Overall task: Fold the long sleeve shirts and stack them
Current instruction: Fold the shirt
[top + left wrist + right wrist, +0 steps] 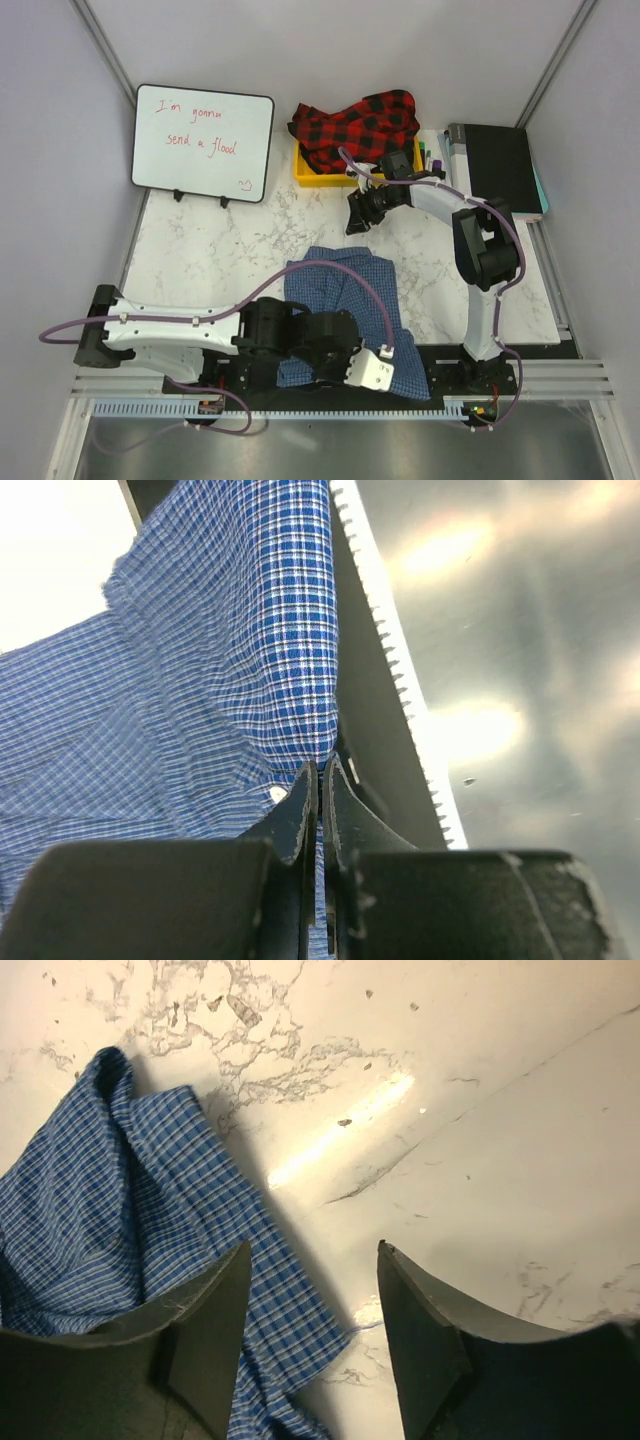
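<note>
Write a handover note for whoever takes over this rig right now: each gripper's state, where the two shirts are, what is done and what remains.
Left gripper: shut on the blue shirt, pinching its cloth at the table's near edge.
Right gripper: open and empty, over the marble table beside the shirt's far side.
Red plaid shirt: bunched in the yellow bin at the far edge, no gripper on it.
Done: nothing fully folded or stacked; the blue one is part folded.
Left: finish folding the blue, fetch and fold the red, stack them.
</note>
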Robot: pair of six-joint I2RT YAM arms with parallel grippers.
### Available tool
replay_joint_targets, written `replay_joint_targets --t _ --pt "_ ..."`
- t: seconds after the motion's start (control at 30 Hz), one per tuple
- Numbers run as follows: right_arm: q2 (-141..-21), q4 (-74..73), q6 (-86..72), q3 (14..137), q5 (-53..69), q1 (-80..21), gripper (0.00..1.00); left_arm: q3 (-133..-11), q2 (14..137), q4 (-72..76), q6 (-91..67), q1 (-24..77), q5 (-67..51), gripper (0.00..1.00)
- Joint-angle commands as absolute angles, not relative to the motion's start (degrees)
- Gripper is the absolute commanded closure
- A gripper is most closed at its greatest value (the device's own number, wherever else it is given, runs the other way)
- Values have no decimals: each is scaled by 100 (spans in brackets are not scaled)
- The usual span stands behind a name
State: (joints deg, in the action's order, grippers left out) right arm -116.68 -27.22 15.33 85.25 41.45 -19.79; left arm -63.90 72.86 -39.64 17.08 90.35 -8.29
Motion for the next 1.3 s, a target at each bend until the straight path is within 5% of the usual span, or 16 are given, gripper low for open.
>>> replay_joint_targets --t 0.0,0.3,0.57,1.27 --pt "-11768 -2769 2003 8570 4271 -2083 41 -6917 7216 -4219 1458 8650 -1248 98" --pt "-11716 -2760 2171 8025 4798 -2118 58 -6768 7602 -4027 2793 6831 -1573 98" --pt "-11707 -2926 2451 8103 5185 -2145 60 -6163 7910 -3104 4085 5706 -1863 98" --pt "-12146 -5651 4631 9360 5660 -2232 64 -4904 8886 -237 5783 5229 -2258 98"
